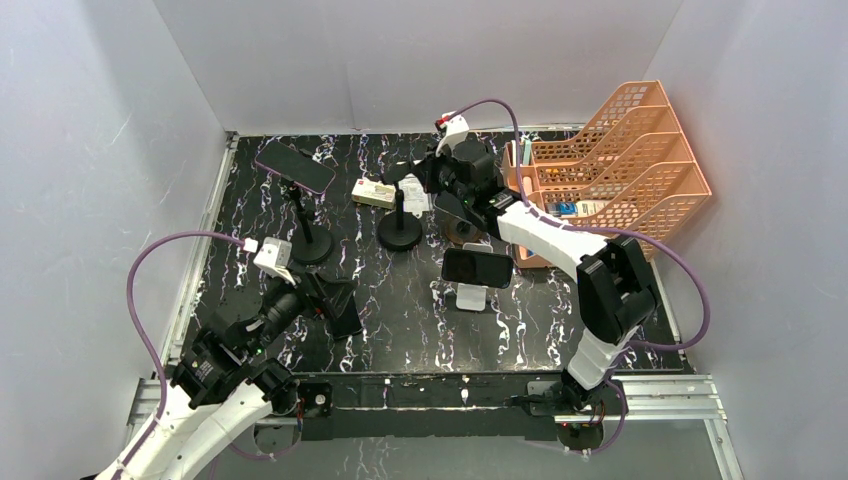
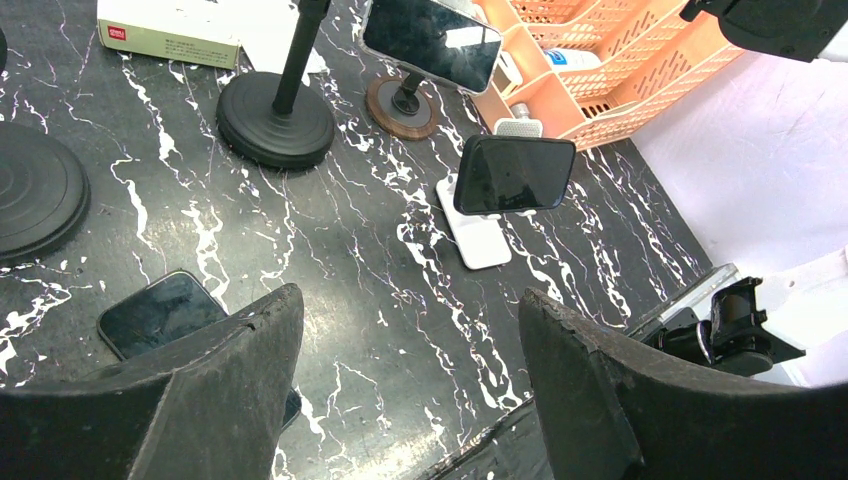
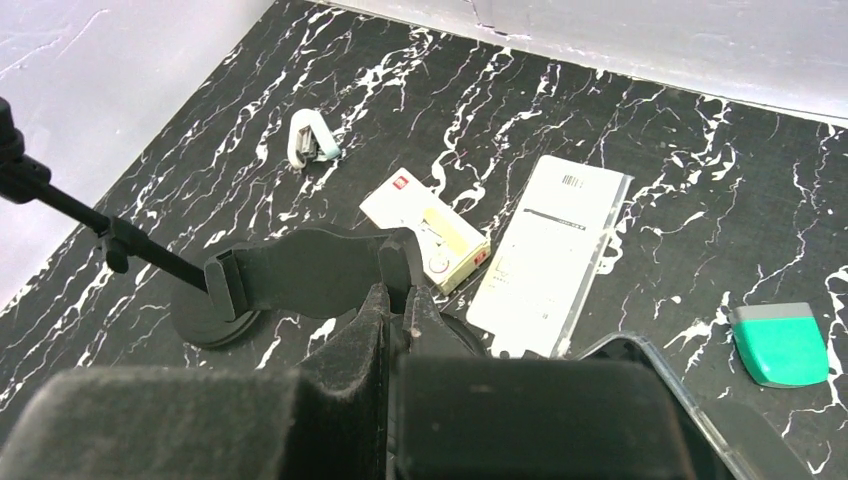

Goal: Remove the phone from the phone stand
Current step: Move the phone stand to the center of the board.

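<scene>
Three phones sit on stands. One (image 1: 293, 165) is on a black pole stand (image 1: 310, 245) at the back left. One (image 1: 478, 267) (image 2: 515, 172) rests on a white stand (image 1: 472, 296) in the middle. One (image 2: 430, 40) (image 3: 640, 350) is on a wooden-based stand (image 2: 405, 105), just under my right gripper. A fourth phone (image 2: 160, 310) lies flat beside my left gripper (image 1: 345, 305) (image 2: 410, 300), which is open and empty over the table. My right gripper (image 1: 428, 180) (image 3: 400, 295) is shut, its tips against the empty black cradle (image 3: 300, 270) of the middle pole stand (image 1: 400, 232).
An orange file rack (image 1: 620, 150) stands at the back right. A white box (image 1: 375, 193), a paper sheet (image 3: 560, 250), a white clip (image 3: 310, 140) and a green block (image 3: 780, 345) lie at the back. White walls close in on three sides.
</scene>
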Tool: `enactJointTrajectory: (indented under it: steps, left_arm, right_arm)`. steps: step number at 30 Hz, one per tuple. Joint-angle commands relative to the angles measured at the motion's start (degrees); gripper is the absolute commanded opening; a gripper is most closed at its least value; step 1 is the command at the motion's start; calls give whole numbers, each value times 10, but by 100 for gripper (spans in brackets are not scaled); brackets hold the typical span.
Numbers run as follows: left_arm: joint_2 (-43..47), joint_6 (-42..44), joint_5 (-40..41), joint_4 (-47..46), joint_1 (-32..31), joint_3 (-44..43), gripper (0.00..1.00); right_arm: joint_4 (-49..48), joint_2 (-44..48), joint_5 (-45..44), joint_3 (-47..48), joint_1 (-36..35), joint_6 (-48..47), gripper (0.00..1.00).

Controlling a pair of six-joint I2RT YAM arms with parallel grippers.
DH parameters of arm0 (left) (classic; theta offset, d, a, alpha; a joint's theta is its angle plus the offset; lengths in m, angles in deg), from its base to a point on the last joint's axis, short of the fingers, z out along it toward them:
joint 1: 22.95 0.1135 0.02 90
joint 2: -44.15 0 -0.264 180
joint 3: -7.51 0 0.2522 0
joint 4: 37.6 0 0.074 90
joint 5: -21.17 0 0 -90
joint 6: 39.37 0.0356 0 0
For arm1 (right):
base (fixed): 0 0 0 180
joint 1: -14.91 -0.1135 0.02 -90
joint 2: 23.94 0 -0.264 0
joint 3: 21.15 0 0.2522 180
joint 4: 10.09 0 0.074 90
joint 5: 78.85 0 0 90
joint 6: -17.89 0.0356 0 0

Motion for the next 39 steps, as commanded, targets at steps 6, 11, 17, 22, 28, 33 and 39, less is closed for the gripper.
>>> enactJointTrajectory:
  steps: [6, 11, 17, 22, 28, 33, 39]
  left_arm:
    - [6, 3, 6, -12, 2, 6, 75]
    - [8, 3, 4, -12, 2, 6, 76]
    - [8, 2, 3, -12, 2, 5, 78]
    - [4, 4, 0, -12, 2, 5, 78]
    - [-4, 8, -9, -15, 2, 4, 79]
    - [-16, 9, -10, -19, 2, 4, 78]
    - [-8, 5, -18, -22, 2, 8, 78]
  right_arm:
    - [-53, -3, 22, 43, 4, -10, 1]
    - [-37, 10, 43, 33, 4, 7, 43]
    - [1, 65, 53, 6, 4, 24, 77]
    - [41, 159, 50, -53, 4, 29, 87]
    - [95, 318, 1, -186, 5, 49, 87]
    - [193, 422, 25, -273, 32, 58, 86]
    - [176, 575, 107, -427, 105, 146, 86]
